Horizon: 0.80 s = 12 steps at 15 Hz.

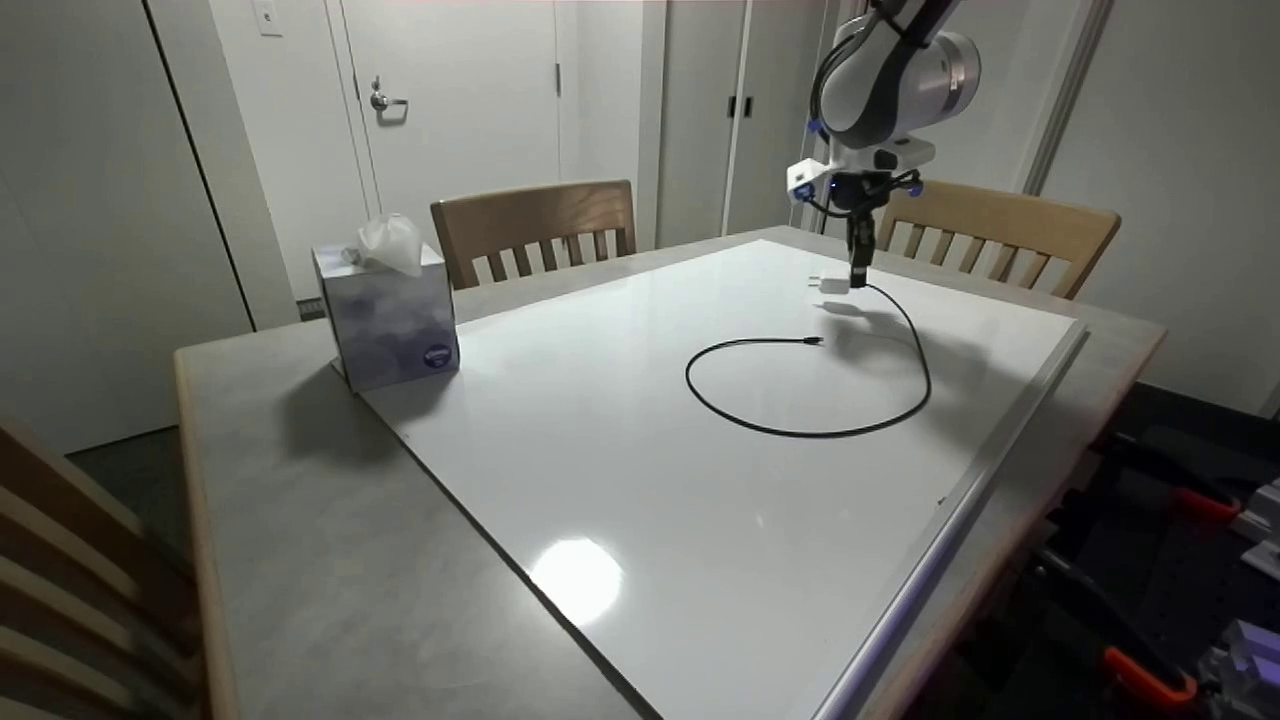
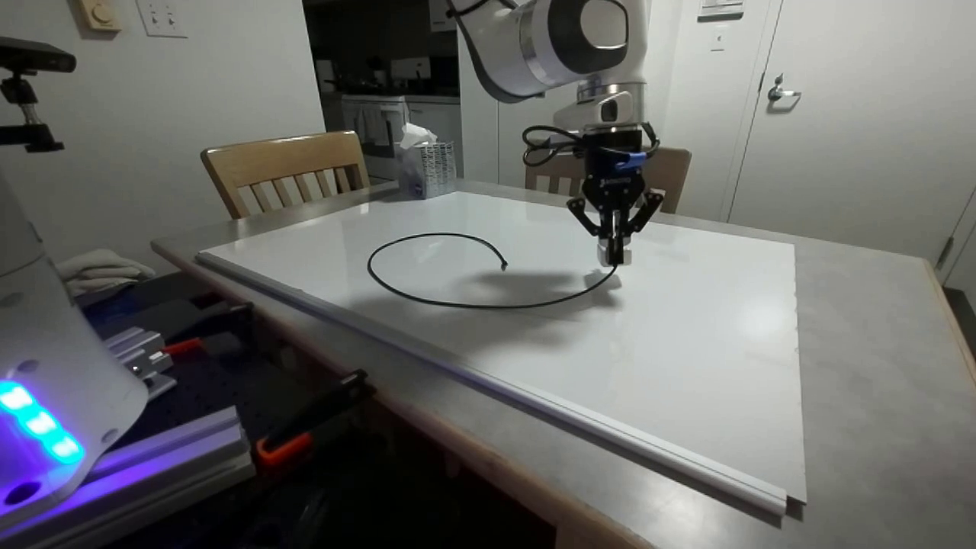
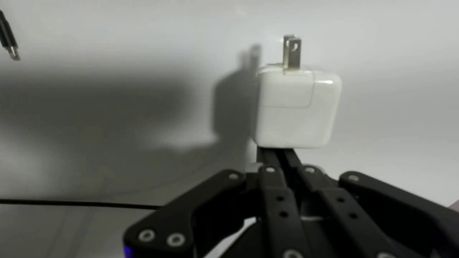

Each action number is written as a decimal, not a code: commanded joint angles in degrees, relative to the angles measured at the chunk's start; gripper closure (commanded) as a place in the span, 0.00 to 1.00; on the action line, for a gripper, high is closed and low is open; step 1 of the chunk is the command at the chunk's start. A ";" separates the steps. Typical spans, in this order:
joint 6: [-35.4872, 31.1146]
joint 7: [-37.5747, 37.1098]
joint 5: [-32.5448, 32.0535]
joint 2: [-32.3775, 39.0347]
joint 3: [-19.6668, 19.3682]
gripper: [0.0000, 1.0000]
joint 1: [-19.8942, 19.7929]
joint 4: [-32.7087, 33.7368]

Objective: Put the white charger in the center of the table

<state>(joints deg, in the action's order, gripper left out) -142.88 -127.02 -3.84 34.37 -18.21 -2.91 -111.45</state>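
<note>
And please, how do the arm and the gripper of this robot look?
The arm is rounded, white and dark grey, with black looping cables and a blue patch. The gripper is black, with jointed fingers, pale screws and light lettering.

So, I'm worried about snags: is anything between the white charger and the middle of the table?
Nothing upright visible stands between the white charger and the middle of the table; its own black cord, though, lies looped there, free end near that middle.

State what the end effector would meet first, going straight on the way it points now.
Pointing down, the end effector would likely meet the white panel on the table; the white charger might touch first.
</note>
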 commanded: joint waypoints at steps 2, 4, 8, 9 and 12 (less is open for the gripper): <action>0.25 0.17 0.02 0.74 -0.34 0.93 0.25 0.74; -0.45 1.87 0.01 0.67 0.42 0.98 -0.03 1.22; -7.58 11.16 2.04 1.98 5.17 0.98 -1.32 4.40; -7.98 13.53 2.85 2.62 6.60 0.98 -1.47 5.85; -5.67 20.79 4.98 5.13 10.51 0.98 -0.98 12.53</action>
<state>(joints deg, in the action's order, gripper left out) -149.75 -113.50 -1.47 35.90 -11.28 -3.06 -105.94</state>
